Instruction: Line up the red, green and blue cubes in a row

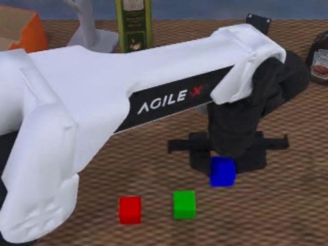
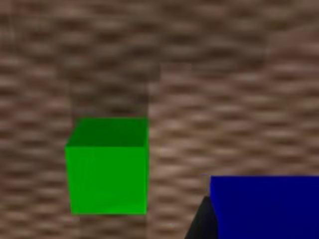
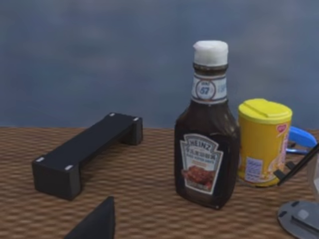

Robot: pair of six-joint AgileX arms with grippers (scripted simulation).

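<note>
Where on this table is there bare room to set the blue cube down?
Bare mat lies right of the green cube, below the blue cube at the left gripper, and on toward the right edge. A narrower gap sits between the red cube and green. The back edge is crowded: green box, sauce bottle.

A brown woven table (image 1: 287,205) fills the room's middle. Behind its far edge is a plain blue-grey wall (image 3: 99,55). Along that far edge stand a dark sauce bottle (image 3: 205,149), a yellow tub (image 3: 263,142), a black bar-shaped stand (image 3: 84,152), a green box (image 1: 134,24) and an orange box (image 1: 25,31).
</note>
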